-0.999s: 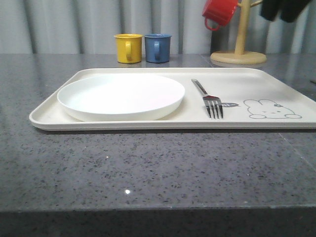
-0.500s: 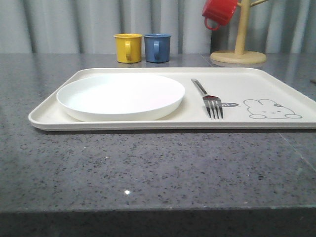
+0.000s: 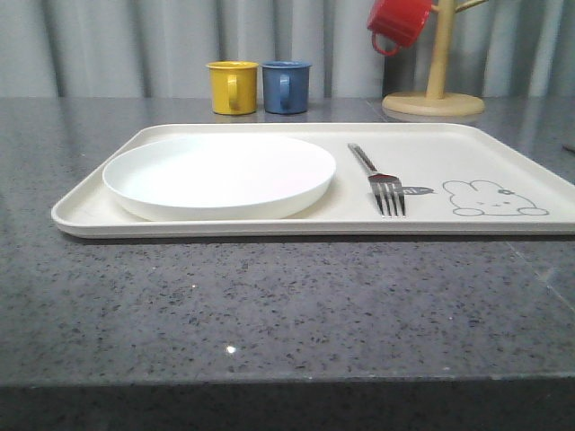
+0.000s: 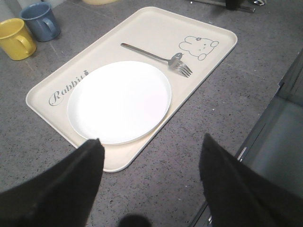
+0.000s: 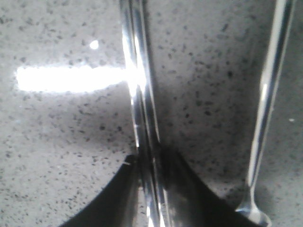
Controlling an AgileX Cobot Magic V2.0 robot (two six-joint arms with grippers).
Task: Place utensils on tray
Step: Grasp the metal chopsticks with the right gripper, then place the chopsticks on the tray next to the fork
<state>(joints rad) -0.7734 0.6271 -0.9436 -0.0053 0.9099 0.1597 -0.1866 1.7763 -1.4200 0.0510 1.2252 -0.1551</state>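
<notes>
The chopsticks (image 5: pixel 144 118) are pinched by the right gripper (image 5: pixel 151 189); the left gripper (image 4: pixel 149 156) is spread, held off the tray (image 4: pixel 142 28) edge nearest the plate (image 4: pixel 118 101).

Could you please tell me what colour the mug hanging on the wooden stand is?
The hanging mug is red, clearest in the front view.

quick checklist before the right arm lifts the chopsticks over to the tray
1. Right gripper fingers closed on the chopsticks: ok, they run between the fingers.
2. Spoon apart from the chopsticks: ok, it lies beside them on the counter.
3. Free space on the tray: ok, bare area between the fork and the rabbit print.
4. Plate and fork already on the tray: ok.
5. Left gripper out of the way: ok, open, off the tray's near edge.
6. Grip firmness: cannot tell.
</notes>
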